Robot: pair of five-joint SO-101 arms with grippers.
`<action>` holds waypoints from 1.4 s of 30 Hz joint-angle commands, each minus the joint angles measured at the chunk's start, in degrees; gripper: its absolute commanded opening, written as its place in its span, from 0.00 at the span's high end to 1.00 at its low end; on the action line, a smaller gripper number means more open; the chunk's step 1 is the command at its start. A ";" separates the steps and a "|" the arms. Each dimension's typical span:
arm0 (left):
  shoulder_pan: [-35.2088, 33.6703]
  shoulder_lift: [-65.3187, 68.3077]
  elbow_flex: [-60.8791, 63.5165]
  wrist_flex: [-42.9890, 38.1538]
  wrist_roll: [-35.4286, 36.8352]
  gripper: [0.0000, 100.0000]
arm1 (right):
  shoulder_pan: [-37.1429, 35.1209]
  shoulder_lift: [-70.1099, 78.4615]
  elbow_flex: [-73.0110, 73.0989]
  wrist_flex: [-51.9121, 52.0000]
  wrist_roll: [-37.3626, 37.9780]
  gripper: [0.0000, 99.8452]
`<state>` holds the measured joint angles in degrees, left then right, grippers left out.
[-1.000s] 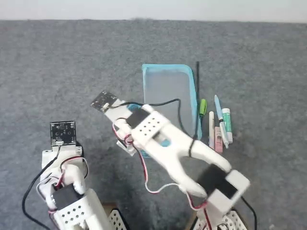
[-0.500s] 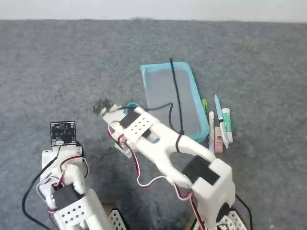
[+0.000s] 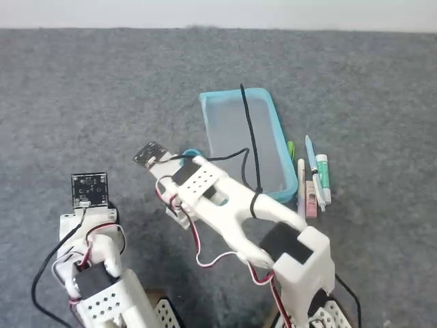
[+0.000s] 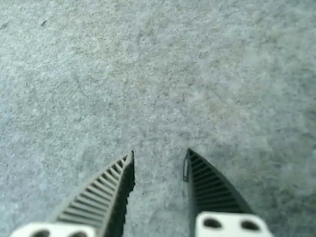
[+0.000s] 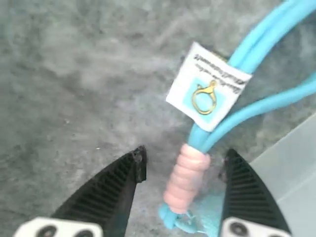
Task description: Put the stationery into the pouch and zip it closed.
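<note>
Well left of the pouch [image 3: 242, 140], the left claw [image 4: 160, 153] hangs open over carpet [image 4: 148, 74]. The right claw [image 5: 185, 153] gapes astride the pink bead [image 5: 186, 180] at the pouch's near-left corner. Pens [image 3: 313, 179] lie just right of the pouch, unpacked. Looks like it's lining up on the cord; next, pinch that bead.

High view overhead, wrist views close, downward, all sharing table [image 3: 68, 82]

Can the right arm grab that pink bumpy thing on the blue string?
Probably yes. The right arm has its jaws open, one on each side of the pink ribbed piece on the blue cord by the pouch. Nothing else lies between them.
</note>
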<state>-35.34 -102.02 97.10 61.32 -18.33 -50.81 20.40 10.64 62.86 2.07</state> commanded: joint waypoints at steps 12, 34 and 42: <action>-0.35 0.09 -0.40 -2.02 -0.18 0.85 | 8.66 -13.76 -10.37 5.14 0.09 0.99; -0.35 0.09 -0.40 -2.02 -0.09 0.85 | 48.48 -41.36 -9.67 7.60 -15.12 0.99; -0.35 0.09 -0.40 -1.93 -0.09 0.85 | 54.81 -32.31 3.34 7.87 -10.99 0.99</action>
<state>-35.34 -102.02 97.10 61.32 -18.33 3.43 -12.22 11.43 70.51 -11.91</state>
